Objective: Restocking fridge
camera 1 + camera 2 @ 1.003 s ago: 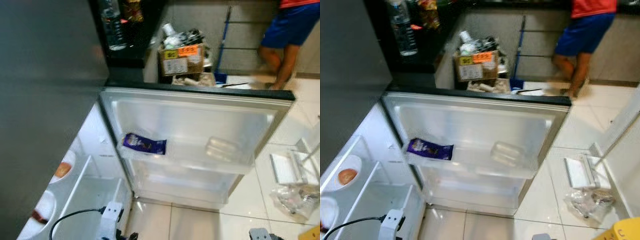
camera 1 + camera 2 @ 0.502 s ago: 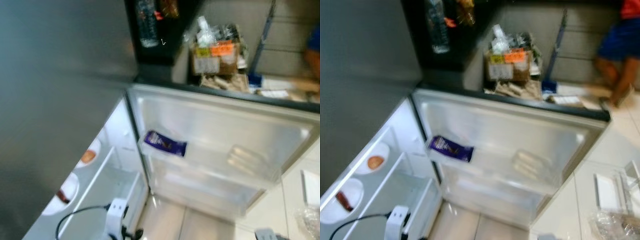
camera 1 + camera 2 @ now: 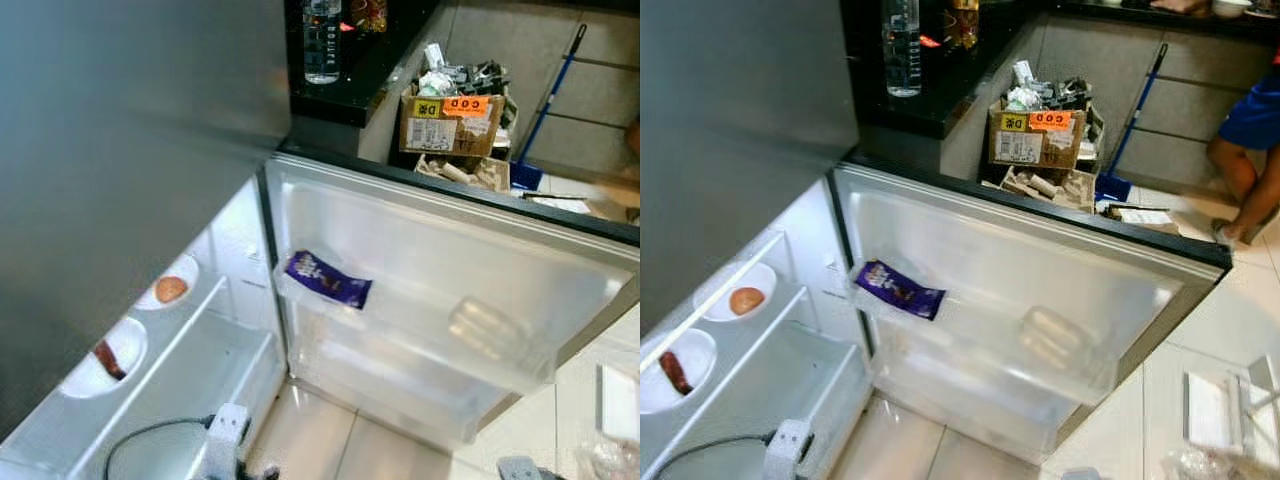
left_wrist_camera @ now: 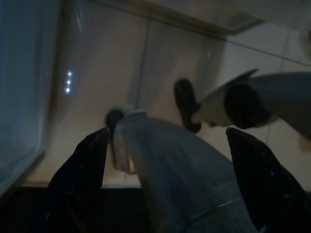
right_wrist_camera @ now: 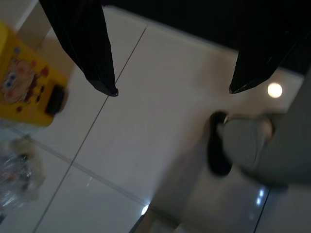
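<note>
The fridge stands open, and its door swings out toward me with clear shelves inside. A purple snack packet lies in the upper door shelf. Inside the fridge, on the left, a white bowl holds an orange-brown item and another bowl holds a dark red one. My left gripper hangs low over the floor, open with nothing between its fingers. My right gripper hangs open over the tiles with nothing between its fingers.
A water bottle stands on the black counter behind the door. A cardboard box of clutter and a blue broom are beyond it. A person stands at the far right. A yellow object sits on the floor.
The camera has swung and steadied, so more of the fridge's inside and both bowls show. The person now stands at the right edge of the view. The grippers have moved a little sideways.
</note>
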### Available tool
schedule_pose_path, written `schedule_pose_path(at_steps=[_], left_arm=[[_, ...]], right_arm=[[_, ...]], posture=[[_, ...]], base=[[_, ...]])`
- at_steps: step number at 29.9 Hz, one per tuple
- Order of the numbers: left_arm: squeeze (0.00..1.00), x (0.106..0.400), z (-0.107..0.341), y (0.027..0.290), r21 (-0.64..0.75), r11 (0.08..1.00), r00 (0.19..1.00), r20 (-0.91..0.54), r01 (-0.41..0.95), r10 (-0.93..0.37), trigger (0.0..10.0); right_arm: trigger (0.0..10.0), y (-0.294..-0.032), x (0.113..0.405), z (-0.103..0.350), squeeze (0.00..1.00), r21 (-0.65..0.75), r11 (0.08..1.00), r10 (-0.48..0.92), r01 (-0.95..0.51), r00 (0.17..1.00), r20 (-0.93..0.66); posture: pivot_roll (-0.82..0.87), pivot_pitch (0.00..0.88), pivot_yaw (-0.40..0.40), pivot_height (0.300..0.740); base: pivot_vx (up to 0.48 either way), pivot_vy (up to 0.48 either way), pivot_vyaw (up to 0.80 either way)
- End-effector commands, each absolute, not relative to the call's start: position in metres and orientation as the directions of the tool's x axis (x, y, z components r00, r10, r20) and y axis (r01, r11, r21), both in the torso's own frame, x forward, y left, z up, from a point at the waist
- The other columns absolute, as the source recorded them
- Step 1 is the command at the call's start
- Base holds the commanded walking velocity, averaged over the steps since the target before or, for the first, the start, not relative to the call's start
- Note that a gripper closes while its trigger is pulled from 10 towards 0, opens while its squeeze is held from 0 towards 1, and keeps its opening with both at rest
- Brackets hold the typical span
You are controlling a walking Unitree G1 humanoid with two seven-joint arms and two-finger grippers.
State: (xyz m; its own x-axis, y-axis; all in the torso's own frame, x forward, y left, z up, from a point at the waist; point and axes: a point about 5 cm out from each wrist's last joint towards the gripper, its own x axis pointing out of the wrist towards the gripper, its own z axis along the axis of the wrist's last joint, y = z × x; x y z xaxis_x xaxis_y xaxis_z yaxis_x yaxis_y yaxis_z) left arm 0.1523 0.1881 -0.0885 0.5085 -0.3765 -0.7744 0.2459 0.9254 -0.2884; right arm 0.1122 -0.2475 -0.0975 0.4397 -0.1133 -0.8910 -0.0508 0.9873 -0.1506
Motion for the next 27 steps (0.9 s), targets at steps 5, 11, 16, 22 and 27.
schedule_pose_path(at_steps=[5,11,16,22,27], left_arm=[[0.0,0.151,-0.089,0.194,-0.266,0.933,0.502,-0.788,0.244,-0.356,10.0],[0.0,0.152,-0.088,0.194,-0.248,0.935,0.511,-0.786,0.254,-0.347,10.0],[0.0,0.165,-0.081,0.199,-0.225,0.942,0.574,-0.749,0.25,-0.331,10.0],[0.0,0.186,-0.068,0.206,-0.2,0.944,0.637,-0.699,0.262,-0.325,10.0],[0.0,0.208,-0.053,0.215,-0.18,0.943,0.698,-0.636,0.281,-0.33,10.0]], right_arm=[[10.0,-0.249,0.111,-0.097,0.0,-0.159,0.987,-0.13,-0.03,0.441,-0.888],[10.0,-0.265,0.127,-0.088,0.0,-0.198,0.98,-0.177,0.007,0.481,-0.859],[10.0,-0.301,0.129,-0.074,0.0,-0.287,0.942,-0.336,0.176,0.456,-0.824],[10.0,-0.342,0.119,-0.058,0.0,-0.368,0.872,-0.476,0.322,0.388,-0.789],[10.0,-0.376,0.115,-0.038,0.0,-0.359,0.813,-0.538,0.459,0.355,-0.765]], posture=[[-0.06,0.059,-0.002,0.74],[-0.06,0.054,-0.008,0.74],[-0.07,0.055,-0.013,0.74],[-0.07,0.057,-0.015,0.74],[-0.08,0.065,-0.013,0.74]], base=[[0.0,0.0,0.0],[0.0,0.0,0.0],[0.0,0.0,0.0],[0.0,0.0,0.0],[0.0,0.0,0.0]])
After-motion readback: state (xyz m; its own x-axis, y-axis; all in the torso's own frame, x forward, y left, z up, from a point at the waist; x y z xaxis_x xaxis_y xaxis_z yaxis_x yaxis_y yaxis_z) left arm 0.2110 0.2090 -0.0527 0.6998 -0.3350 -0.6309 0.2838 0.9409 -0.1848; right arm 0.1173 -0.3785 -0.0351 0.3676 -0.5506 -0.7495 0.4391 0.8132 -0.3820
